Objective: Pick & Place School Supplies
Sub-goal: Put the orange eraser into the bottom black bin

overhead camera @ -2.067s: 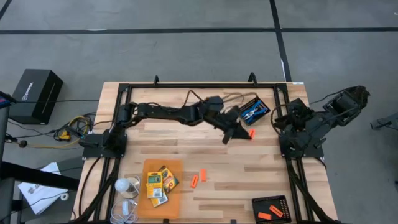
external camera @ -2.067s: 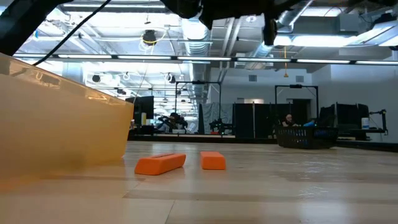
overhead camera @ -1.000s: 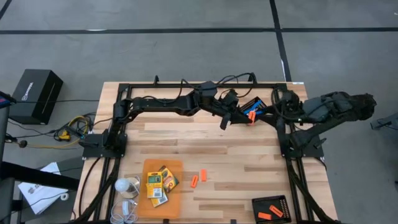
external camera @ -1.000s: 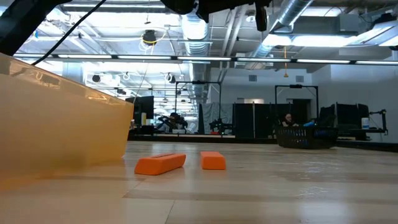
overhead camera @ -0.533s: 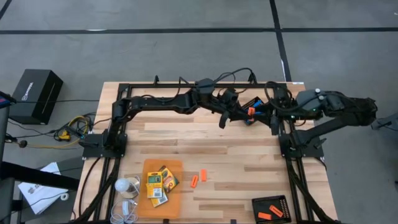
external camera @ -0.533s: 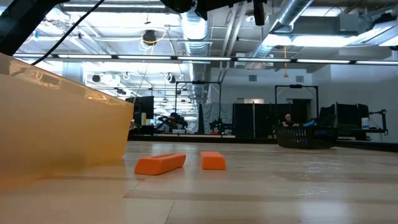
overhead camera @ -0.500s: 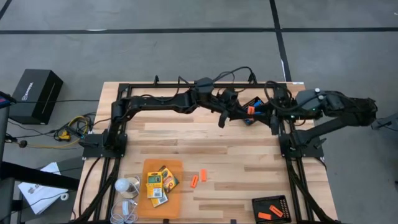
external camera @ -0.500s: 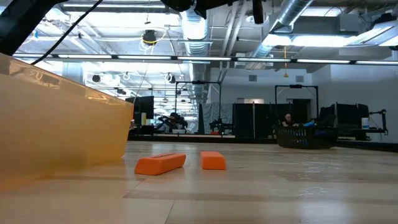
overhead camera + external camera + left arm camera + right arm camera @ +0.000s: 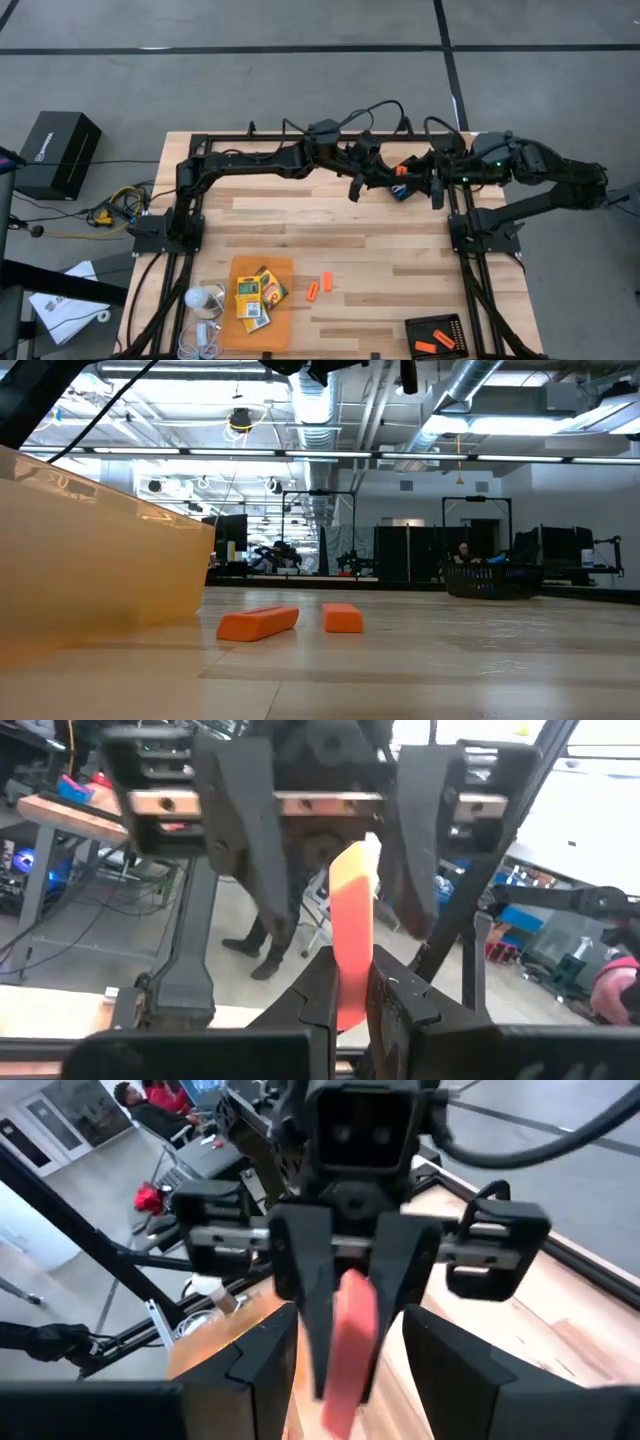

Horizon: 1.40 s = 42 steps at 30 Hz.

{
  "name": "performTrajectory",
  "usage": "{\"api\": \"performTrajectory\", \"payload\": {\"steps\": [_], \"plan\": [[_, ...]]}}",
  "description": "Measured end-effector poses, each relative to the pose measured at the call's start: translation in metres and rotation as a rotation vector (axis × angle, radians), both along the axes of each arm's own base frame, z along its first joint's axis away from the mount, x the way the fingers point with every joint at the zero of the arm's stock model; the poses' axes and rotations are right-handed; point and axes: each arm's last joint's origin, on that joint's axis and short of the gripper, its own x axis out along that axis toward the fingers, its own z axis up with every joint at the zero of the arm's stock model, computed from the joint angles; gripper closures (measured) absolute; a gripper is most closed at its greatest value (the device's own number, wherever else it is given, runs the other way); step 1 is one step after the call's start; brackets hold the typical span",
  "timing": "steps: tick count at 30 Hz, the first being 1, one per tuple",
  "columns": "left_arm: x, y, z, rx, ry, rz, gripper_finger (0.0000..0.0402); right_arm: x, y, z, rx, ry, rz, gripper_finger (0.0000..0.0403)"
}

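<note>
Handover in mid-air near the counter's [image 9: 300,225] far right edge. Left end effector [image 9: 350,995] is clamped on an orange stick [image 9: 352,925], gripping its lower end, the rest standing up free between the fingers. Right end effector [image 9: 340,1370] faces it head-on, fingers [image 9: 265,1370] spread apart, straddling the stick's free end but not yet closed on it. In the high view the two end effectors meet at the stick [image 9: 400,169], above a black tray [image 9: 398,190] with something blue in it; can't tell what. Stick looks stiff, light, small, smooth-sided, probably a bit slippery, so it could pivot if pinched near a tip. Best hold for the right: flat sides of the exposed upper half, clear of the left fingers, squeeze fully before the left lets go. Risk: drop or twist during release. Other supplies: two loose sticks [image 9: 319,286] lie on the counter near the front middle; crayon boxes [image 9: 255,296] sit on the orange sheet [image 9: 246,266] front left; two more sticks in the front-right tray [image 9: 436,335]. Low view shows the loose sticks [image 9: 258,623] lying flat, well apart from the arms.
</note>
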Motion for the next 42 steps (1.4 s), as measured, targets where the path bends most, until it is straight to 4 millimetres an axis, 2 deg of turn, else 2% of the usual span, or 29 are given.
{"api": "performTrajectory", "payload": {"steps": [10, 18, 22, 30, 42], "plan": [[0.0, 0.003, -0.002, 0.017, 0.007, 0.01, 0.038, 0.001, -0.004, 0.001, 0.0, -0.009, 0.014, 0.0237], [-0.001, 0.007, -0.002, 0.017, 0.006, 0.018, 0.038, 0.001, -0.004, 0.001, 0.002, -0.007, 0.027, 0.0259], [-0.001, 0.007, -0.002, 0.017, 0.006, 0.017, 0.038, 0.002, -0.005, 0.0, -0.004, 0.001, 0.025, 0.0291], [-0.001, 0.007, -0.003, 0.016, 0.013, 0.012, 0.038, 0.006, -0.009, -0.002, -0.04, 0.025, 0.04, 0.0381], [-0.001, 0.012, -0.003, 0.015, 0.012, 0.026, 0.038, 0.009, -0.01, -0.003, -0.096, 0.041, 0.101, 0.0381]]}}
